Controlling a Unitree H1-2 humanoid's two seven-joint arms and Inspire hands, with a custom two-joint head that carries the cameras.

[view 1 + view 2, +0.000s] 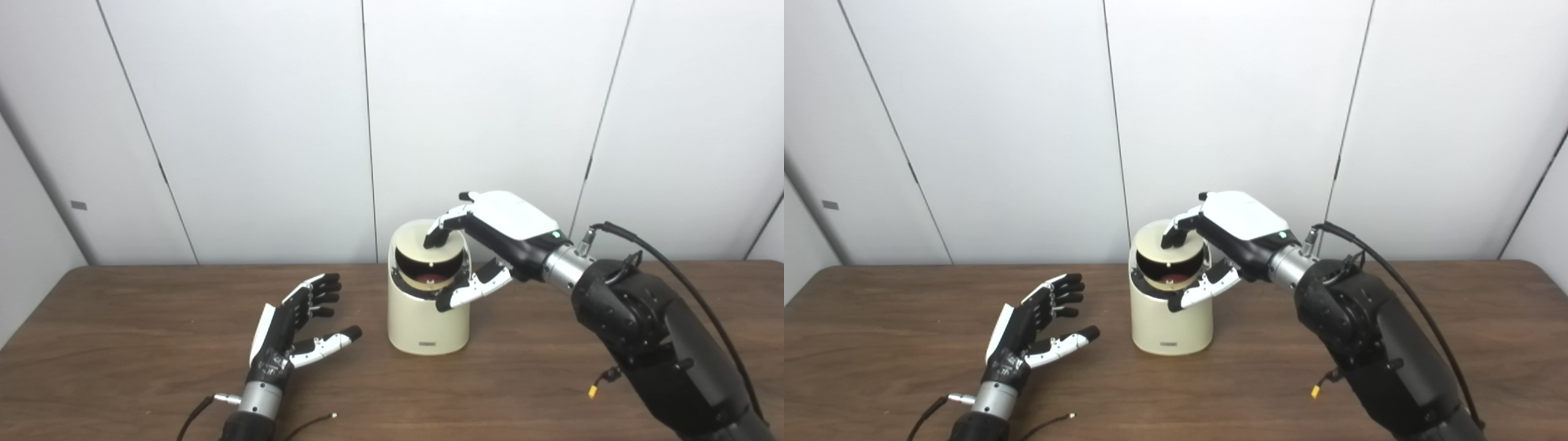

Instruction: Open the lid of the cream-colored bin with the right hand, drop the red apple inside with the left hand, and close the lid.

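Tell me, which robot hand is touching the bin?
The right hand. Its fingers rest on the raised lid of the cream bin. The left hand is open and empty, off to the side above the table.

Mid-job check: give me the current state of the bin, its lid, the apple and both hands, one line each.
Cream-colored bin: upright on the table, top open.
Lid: tilted up at the rear, right hand fingers on it.
Red apple: inside the bin, only a red patch visible.
Left hand: open, empty, beside the bin.
Right hand: at the bin's top, fingertips on the lid, thumb at the front rim.
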